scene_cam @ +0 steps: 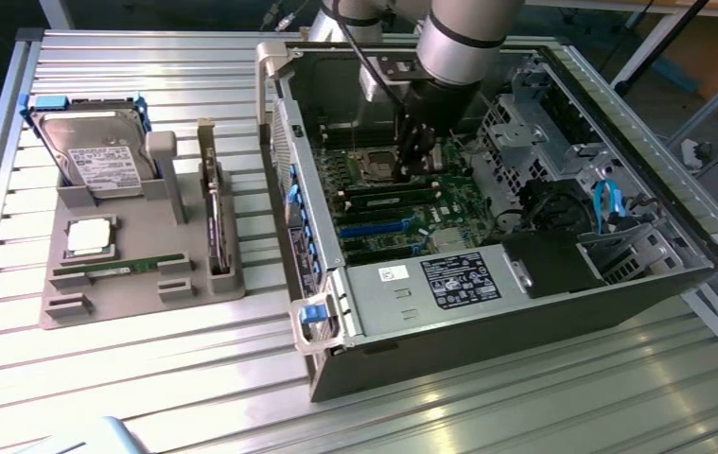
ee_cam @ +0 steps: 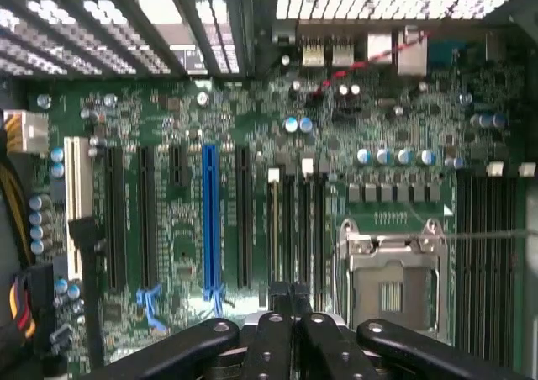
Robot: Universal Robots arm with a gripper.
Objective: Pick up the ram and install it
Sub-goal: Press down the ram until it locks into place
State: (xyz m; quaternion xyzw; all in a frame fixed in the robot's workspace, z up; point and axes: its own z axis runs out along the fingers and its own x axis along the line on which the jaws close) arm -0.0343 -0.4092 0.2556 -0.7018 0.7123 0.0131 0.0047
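As the arm reaches down into the open computer case, the entries stand as follows.

Gripper (scene_cam: 417, 163) (ee_cam: 291, 306): fingers drawn fully together. It hangs low over the motherboard, just beside the processor socket.
Grip contents: nothing shows between the fingertips (ee_cam: 276, 323) in the wrist view.
Ram (scene_cam: 119, 268): one long, thin green stick lies flat in a groove at the front of the grey tray, well apart from the gripper and untouched.
Grey tray (scene_cam: 106, 305): sits on the slatted table, to the exterior view's left of the case.
Hard drive (scene_cam: 94, 156): propped on edge at the back of the tray, in a blue frame.
Processor chip (scene_cam: 90, 236): square and silver, lying flat between the hard drive and the ram.
Expansion card (scene_cam: 214, 222): dark, standing on edge in the tray's slot on the side nearest the case.
Computer case (scene_cam: 498, 326): lies on its side with the panel off.
Motherboard (scene_cam: 396, 213) (ee_cam: 185, 119): green and exposed inside the case.
Processor socket (scene_cam: 377, 163) (ee_cam: 391, 271): metal-framed, its centre bare.
Memory slots (ee_cam: 296, 220): a bank of narrow dark slots next to the socket, directly ahead of the closed fingers.
Blue slot (ee_cam: 210, 220): a long connector further along the board, apart from the gripper.
Table (scene_cam: 144, 378): pale metal slats.
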